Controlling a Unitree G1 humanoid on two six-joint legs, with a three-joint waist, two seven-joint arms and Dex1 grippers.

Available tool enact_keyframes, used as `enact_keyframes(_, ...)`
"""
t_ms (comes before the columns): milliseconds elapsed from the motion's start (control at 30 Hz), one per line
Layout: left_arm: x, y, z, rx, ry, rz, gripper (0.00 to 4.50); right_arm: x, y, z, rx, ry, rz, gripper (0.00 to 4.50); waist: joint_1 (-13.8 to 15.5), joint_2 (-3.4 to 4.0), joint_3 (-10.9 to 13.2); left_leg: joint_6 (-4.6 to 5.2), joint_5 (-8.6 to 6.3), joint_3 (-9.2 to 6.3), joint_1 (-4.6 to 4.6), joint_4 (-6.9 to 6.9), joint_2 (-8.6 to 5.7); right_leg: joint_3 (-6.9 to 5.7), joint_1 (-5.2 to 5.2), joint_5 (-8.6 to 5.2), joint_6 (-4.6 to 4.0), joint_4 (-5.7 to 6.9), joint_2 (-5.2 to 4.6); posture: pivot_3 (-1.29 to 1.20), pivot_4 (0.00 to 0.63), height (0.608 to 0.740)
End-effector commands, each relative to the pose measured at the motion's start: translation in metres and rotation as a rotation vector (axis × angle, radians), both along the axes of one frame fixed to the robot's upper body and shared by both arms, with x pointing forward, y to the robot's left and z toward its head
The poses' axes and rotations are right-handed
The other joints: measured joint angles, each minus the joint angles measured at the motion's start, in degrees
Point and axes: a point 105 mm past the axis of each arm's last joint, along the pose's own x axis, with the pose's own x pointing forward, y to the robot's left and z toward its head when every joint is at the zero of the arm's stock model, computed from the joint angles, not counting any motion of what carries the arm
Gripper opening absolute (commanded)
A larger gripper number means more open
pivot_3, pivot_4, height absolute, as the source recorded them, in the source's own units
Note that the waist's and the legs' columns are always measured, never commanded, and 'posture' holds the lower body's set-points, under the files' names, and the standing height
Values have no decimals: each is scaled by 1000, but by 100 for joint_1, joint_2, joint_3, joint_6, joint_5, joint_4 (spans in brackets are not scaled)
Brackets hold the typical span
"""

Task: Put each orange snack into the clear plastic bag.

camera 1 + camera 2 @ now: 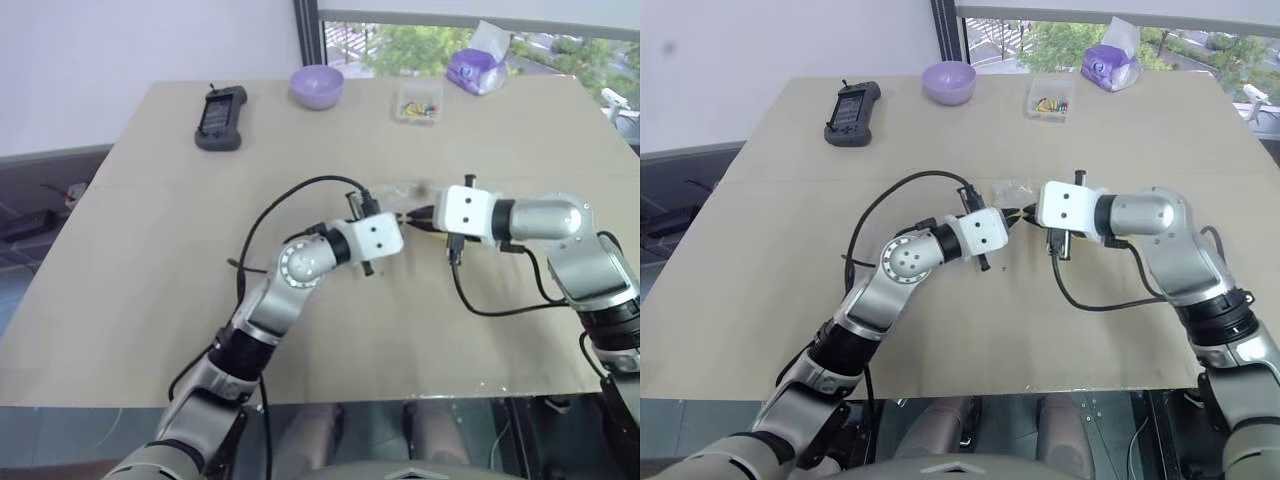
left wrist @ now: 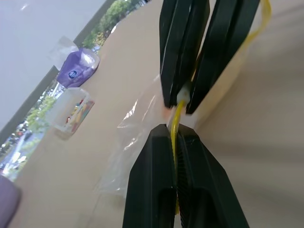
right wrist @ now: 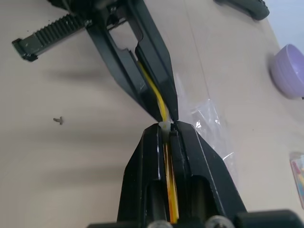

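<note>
The clear plastic bag (image 1: pixel 398 192) hangs crumpled just above the table's middle, between my two grippers. Its yellow strip (image 2: pixel 176 118) runs from one pair of fingers to the other. My left gripper (image 1: pixel 402 219) is shut on that strip, pointing right. My right gripper (image 1: pixel 414 218) faces it tip to tip, shut on the same strip. In the right wrist view my right fingertips (image 3: pixel 183 130) pinch the strip, and the left gripper (image 3: pixel 167 113) clamps it just beyond. The bag's loose film (image 3: pixel 211 124) trails toward the table's far side. The orange snack shows a little through the film, behind the fingertips.
Along the table's far edge stand a purple bowl (image 1: pixel 317 85), a small clear box of colourful bits (image 1: pixel 418 102) and a purple tissue pack (image 1: pixel 478 68). A black handheld device (image 1: pixel 220 117) lies at the far left. The tan table (image 1: pixel 150 260) spreads around the arms.
</note>
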Motion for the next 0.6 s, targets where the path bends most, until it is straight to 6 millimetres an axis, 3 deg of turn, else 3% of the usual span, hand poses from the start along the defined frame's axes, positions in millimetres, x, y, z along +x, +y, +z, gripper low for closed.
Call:
enact_keyframes(33,26,48,2,59,-39,229,0,8,-31,9,-21,-37,-117,26,-2,0,0,0,0,0,0,0,0,0,0,0,0,0,0,0,150,740)
enact_keyframes(267,47,85,-2,122,-32,438,0,10,-45,8,-39,-41,-172,26,0,0,0,0,0,0,0,0,-4,0,0,0,0,0,2,0,150,740)
enact_keyframes(600,53,100,-6,140,-3,542,0,13,-60,7,-65,-41,-233,26,-1,0,0,0,0,0,0,-1,-4,0,-1,0,0,1,3,0,150,740)
